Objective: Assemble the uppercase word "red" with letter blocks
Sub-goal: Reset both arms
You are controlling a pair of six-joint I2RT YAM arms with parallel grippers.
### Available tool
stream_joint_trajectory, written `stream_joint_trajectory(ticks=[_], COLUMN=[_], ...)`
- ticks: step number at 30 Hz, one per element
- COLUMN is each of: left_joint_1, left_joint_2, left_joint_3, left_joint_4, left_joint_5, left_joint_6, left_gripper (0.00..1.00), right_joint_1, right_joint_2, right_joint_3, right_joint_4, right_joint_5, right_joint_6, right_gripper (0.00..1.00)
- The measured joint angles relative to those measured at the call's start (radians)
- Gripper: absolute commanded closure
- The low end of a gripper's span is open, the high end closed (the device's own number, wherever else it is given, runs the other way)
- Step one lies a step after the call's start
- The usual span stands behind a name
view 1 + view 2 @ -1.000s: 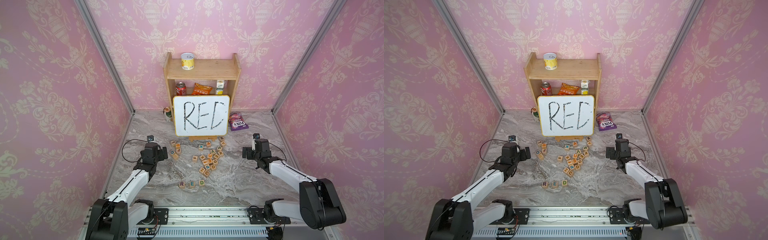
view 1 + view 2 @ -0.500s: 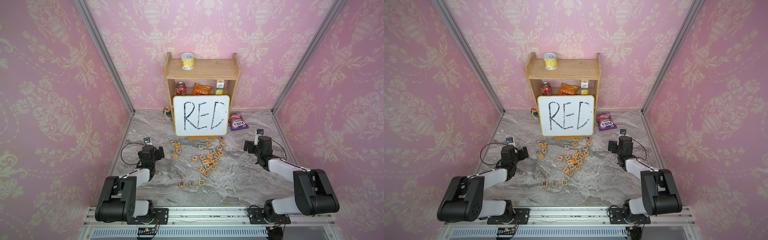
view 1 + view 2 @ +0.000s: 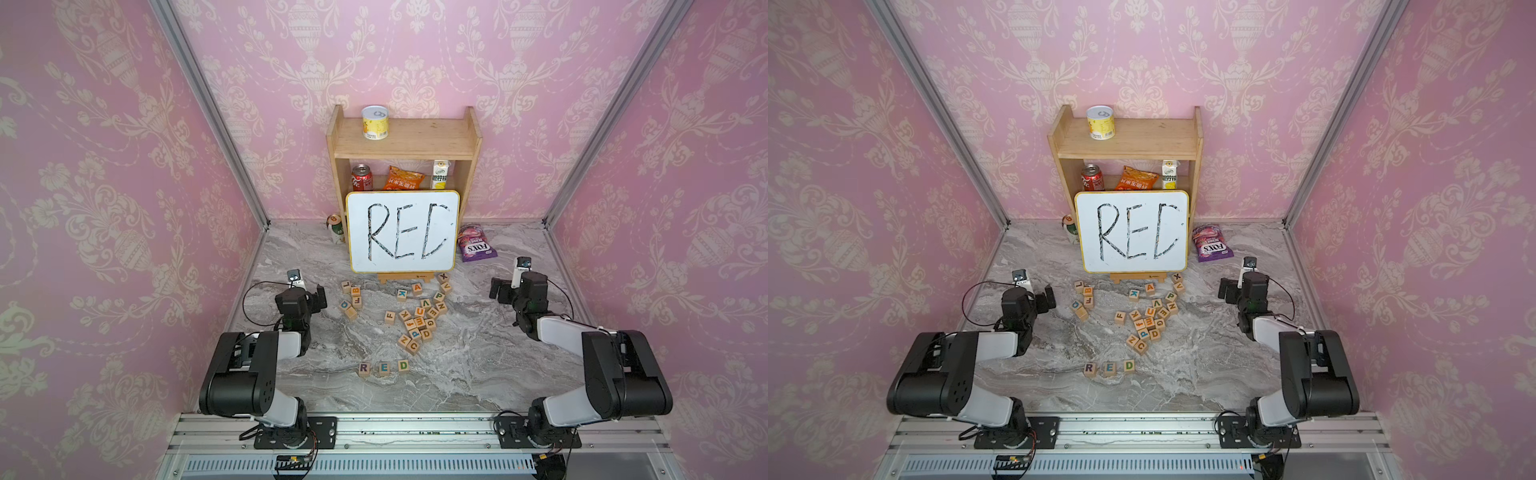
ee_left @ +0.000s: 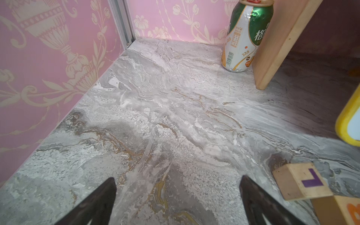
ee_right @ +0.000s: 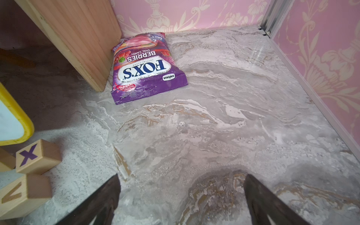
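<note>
Three light-wood letter blocks stand in a row near the table's front in both top views: a purple R (image 3: pixel 364 368), a green E (image 3: pixel 384 368) and a green D (image 3: pixel 403 365), reading RED. My left gripper (image 3: pixel 318 296) hovers at the left side of the table, well behind the row, open and empty. My right gripper (image 3: pixel 498 289) hangs at the right side, also open and empty. Each wrist view shows only bare marble between the spread fingertips of the left gripper (image 4: pixel 178 180) and the right gripper (image 5: pixel 181 178).
A pile of loose letter blocks (image 3: pixel 417 316) lies mid-table, with a smaller group (image 3: pixel 351 297) near the left gripper. Behind stand the whiteboard (image 3: pixel 402 230), the wooden shelf (image 3: pixel 405 139), a green can (image 4: pixel 247 35) and a purple candy bag (image 5: pixel 144 68). Pink walls close both sides.
Both arms have folded back, their elbows now raised over the base rail. The grippers stay open at the table's sides. The RED row has not moved.
</note>
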Motion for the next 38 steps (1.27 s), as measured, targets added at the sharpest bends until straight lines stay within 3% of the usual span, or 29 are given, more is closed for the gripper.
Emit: stream_joint_trajectory(ticks=[9,22,38], left_joint_1=[0.000,0.000,0.000], left_joint_2=[0.053,0.095,0.096], left_joint_3=[0.004,-0.048,-0.038], left_joint_4=[0.087,0.238,0.226], left_joint_5=[0.019,0.052,0.123], left_joint_6=[0.015,0.034,0.059], left_gripper=[0.01,0.01,0.01], right_joint_1=[0.000,0.019,0.019], right_joint_2=[-0.001,0.019,0.019], right_joint_3=[-0.008,-0.148,-0.148], right_joint_4=[0.028,0.241,0.269], right_joint_5=[-0.033,-0.068,-0.068], right_joint_6=[-0.006,-0.049,-0.049], right_gripper=[0.00,0.00,0.00])
